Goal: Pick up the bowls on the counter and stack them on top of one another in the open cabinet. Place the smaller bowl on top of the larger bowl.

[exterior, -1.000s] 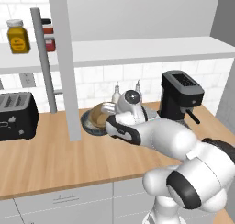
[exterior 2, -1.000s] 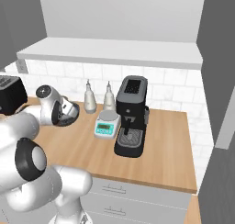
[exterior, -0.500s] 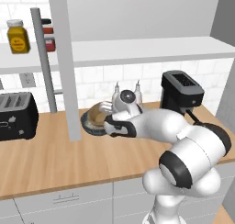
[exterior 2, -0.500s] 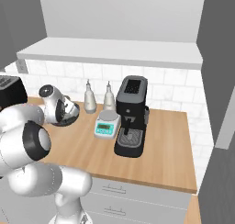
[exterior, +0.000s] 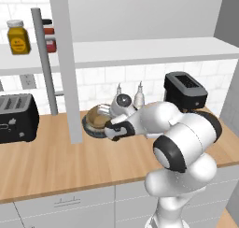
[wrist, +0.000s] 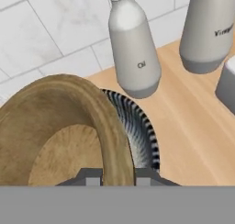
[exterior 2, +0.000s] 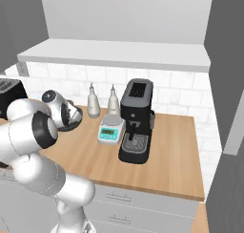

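While the gripper [wrist: 118, 179] pinches the wooden bowl's [wrist: 59, 131] rim, tilted over the blue bowl [wrist: 137, 126] on the counter [exterior: 56, 161], trouble looms at two o'clock: a swing could knock the oil bottle [wrist: 133, 48], or the thin-rim grip could slip.

White rectangular tiles [exterior 2: 190, 96] cover the back wall behind the light-brown wooden worktop [exterior: 56, 166]; white drawers [exterior 2: 143, 206] with slim handles run under its front edge; a long white shelf [exterior: 140, 52] hangs above on grey upright posts [exterior: 44, 59]; a grey panel [exterior 2: 224, 84] closes the worktop's right end; the light is even.
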You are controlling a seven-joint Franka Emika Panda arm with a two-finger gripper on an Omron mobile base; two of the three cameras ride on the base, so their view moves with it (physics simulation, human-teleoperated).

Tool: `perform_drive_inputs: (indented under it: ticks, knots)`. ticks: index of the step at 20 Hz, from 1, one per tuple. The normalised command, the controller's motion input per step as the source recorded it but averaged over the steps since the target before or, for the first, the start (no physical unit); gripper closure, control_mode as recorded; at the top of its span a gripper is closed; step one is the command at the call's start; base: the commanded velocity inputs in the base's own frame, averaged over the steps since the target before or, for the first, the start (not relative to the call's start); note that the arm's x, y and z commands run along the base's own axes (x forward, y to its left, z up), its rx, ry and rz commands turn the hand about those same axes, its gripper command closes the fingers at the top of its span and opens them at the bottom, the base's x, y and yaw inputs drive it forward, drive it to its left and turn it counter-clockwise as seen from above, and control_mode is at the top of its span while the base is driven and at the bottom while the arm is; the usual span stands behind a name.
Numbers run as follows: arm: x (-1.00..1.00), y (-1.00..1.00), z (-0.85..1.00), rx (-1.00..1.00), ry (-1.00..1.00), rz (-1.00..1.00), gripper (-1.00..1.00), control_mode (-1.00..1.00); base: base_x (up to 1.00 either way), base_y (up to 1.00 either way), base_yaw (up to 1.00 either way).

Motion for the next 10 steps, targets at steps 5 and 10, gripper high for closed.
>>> perform_drive_inputs:
  ticks: [5, 10]
  knots:
    - [0.4, 0.3, -0.13, 0.0, 0.0, -0.06, -1.0, -1.0, 0.0, 0.0, 0.0]
    - [0.14, 0.02, 0.19, 0.01, 0.0, -0.01, -1.0, -1.0, 0.0, 0.0, 0.0]
